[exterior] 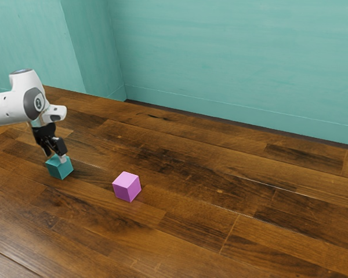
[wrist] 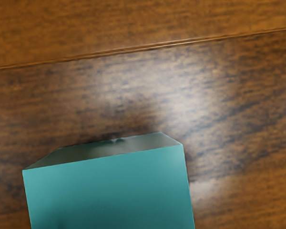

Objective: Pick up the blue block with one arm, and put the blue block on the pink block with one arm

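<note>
Listing the contents of this scene, item by item.

1. Surface: a wooden floor (exterior: 220, 191) of dark brown planks, glossy, with streaked grain and pale seams between the boards. In the wrist view the floor (wrist: 143, 71) shows one plank seam (wrist: 143, 47) running across beyond the block, and a soft pale sheen on the wood.

2. Room: teal walls (exterior: 232, 52), faintly brushed in texture. Two of them meet in a corner (exterior: 113, 46) at about eleven o'clock in the exterior view. A skirting strip (exterior: 243, 107) of the same teal runs along the foot of the wall.

3. My arm (exterior: 17, 104): white with grey joints, coming in at nine o'clock in the exterior view.

4. My gripper (exterior: 59, 156): black, pointing down, its tip right at the top of the blue block. Whether it is open or clamped on the block, I cannot tell.

5. Blue block (exterior: 59, 168) (more a blue-green in this render): at about eight o'clock in the exterior view, directly under my hand. In the wrist view the blue block (wrist: 109, 191) sits close below the camera, one broad face and one narrow shaded face showing.

6. Pink block (exterior: 126, 186): on the floor at about four o'clock from the blue block, near it but apart, not touching, and bare on top.
</note>
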Action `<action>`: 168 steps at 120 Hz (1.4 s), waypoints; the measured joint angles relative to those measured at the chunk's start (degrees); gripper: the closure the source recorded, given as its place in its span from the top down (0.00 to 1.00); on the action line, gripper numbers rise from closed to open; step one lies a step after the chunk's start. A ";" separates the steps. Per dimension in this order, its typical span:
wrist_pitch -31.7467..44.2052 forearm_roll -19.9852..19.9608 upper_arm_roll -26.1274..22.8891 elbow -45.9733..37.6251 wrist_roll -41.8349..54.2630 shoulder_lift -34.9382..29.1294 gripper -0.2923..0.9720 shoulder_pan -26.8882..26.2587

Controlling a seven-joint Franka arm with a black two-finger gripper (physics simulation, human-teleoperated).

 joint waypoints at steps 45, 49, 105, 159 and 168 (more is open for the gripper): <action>0.06 0.10 -1.84 0.66 1.10 1.40 0.77 1.98; 0.08 0.10 -1.94 0.69 1.18 1.44 0.77 2.02; -0.12 0.16 -2.06 5.35 2.45 4.70 0.77 2.91; -0.14 0.13 -2.60 5.38 3.12 5.50 0.77 2.96; -0.14 0.14 -2.66 5.32 3.19 5.58 0.77 2.96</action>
